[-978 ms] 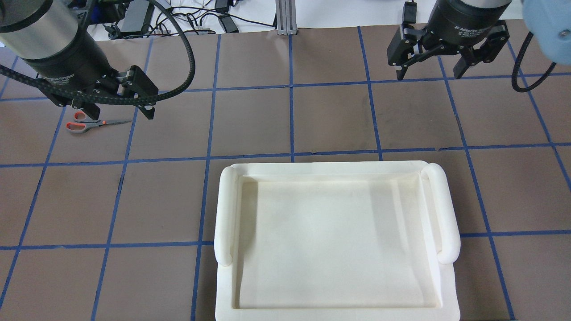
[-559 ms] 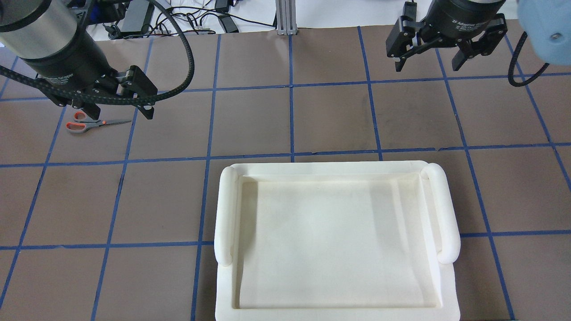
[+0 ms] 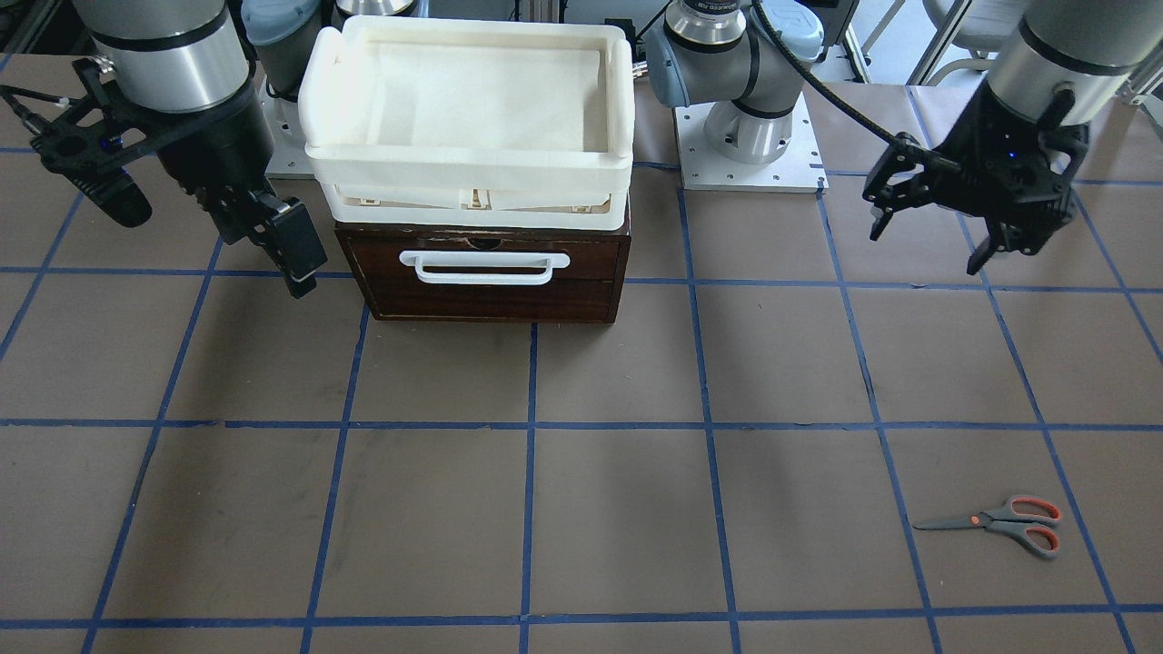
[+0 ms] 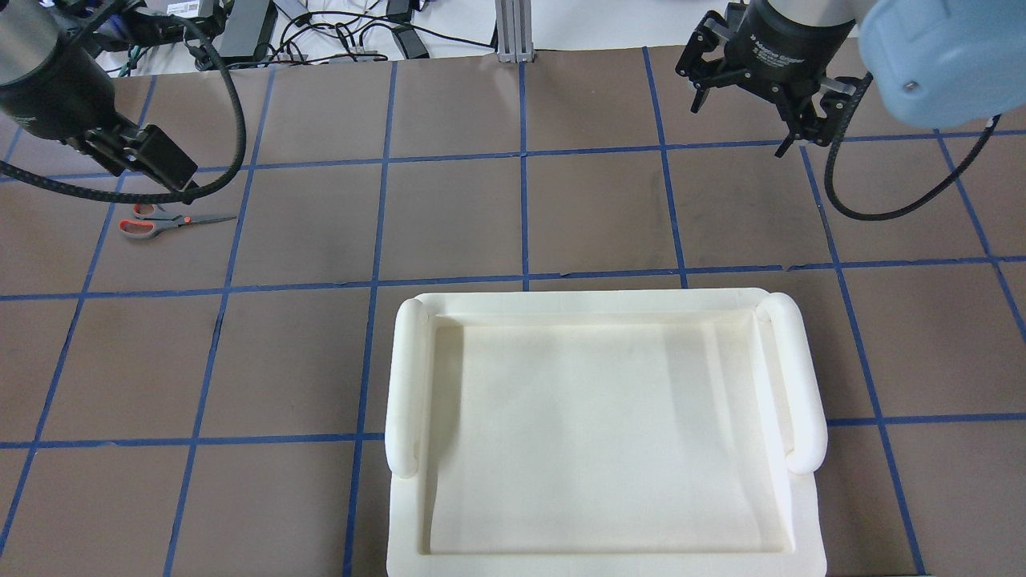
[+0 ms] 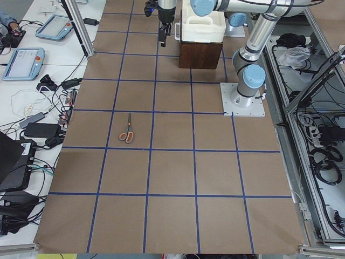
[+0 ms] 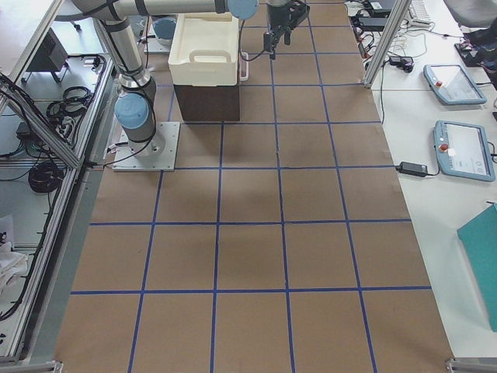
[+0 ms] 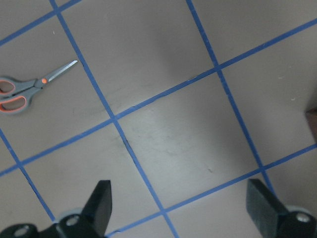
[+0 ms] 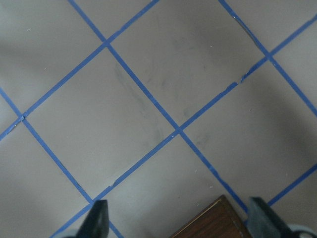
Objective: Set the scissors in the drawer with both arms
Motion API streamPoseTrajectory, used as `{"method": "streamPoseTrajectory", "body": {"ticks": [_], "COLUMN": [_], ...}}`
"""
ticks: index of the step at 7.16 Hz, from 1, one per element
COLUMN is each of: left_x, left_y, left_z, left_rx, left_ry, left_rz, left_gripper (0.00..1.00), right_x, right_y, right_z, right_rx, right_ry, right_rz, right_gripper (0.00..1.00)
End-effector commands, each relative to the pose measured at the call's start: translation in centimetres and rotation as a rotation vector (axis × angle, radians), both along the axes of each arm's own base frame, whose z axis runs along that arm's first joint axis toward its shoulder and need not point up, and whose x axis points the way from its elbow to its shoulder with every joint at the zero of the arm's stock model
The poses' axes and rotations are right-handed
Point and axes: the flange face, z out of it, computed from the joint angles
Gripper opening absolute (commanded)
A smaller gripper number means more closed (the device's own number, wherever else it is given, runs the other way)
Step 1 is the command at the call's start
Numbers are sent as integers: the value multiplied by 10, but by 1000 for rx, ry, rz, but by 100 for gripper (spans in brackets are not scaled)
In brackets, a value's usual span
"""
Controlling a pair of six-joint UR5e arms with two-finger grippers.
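The scissors [image 3: 995, 524] lie flat and closed on the brown table, handles lined in orange; they also show in the overhead view [image 4: 164, 223] and the left wrist view [image 7: 29, 89]. My left gripper [image 3: 927, 245] is open and empty, held high above the table, off to the side of the scissors. The dark brown drawer [image 3: 491, 295] is shut, with its white bar handle [image 3: 484, 266] facing away from me. My right gripper [image 3: 209, 236] is open and empty, beside the drawer, a little in front of it. A drawer corner shows in the right wrist view [image 8: 213, 223].
A cream-white plastic tray [image 3: 468, 163] sits on top of the drawer box and fills the lower overhead view [image 4: 593, 300]. Blue tape lines grid the table. Cables and tablets lie beyond the table's far edge [image 4: 337, 32].
My left gripper has turned and moved to the left and further from me. My right gripper has turned. The scissors have not moved.
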Motion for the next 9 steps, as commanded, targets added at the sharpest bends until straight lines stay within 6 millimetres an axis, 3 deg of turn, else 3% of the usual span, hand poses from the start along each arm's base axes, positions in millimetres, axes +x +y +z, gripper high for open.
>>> {"method": "streamPoseTrajectory", "body": {"ticks": [1, 4, 5, 6, 7, 8, 9], "left_x": [58, 90, 95, 116, 163, 196, 202], "left_y": [-49, -107, -121, -141, -146, -153, -158], "left_z": [-57, -144, -169, -187, -216, -240, -253], "left_rx": [18, 40, 59, 20, 30, 34, 34], "left_ry": [-27, -75, -63, -132, -117, -124, -113], "left_rz": [-414, -960, -1046, -1125, -1147, -1206, -1221], "left_gripper": [95, 95, 95, 95, 94, 94, 87], "right_x": [46, 102, 123, 137, 142, 147, 151], "right_y": [-1, 1, 4, 5, 4, 2, -2], "right_z": [-40, -95, -118, -134, -141, -149, -164], "right_rx": [82, 182, 221, 246, 266, 302, 338], "right_ry": [-16, 25, 54, 65, 55, 26, 17], "right_rz": [-300, -531, -578, -612, -612, -617, -621], "right_gripper": [100, 100, 100, 100, 100, 100, 100]}}
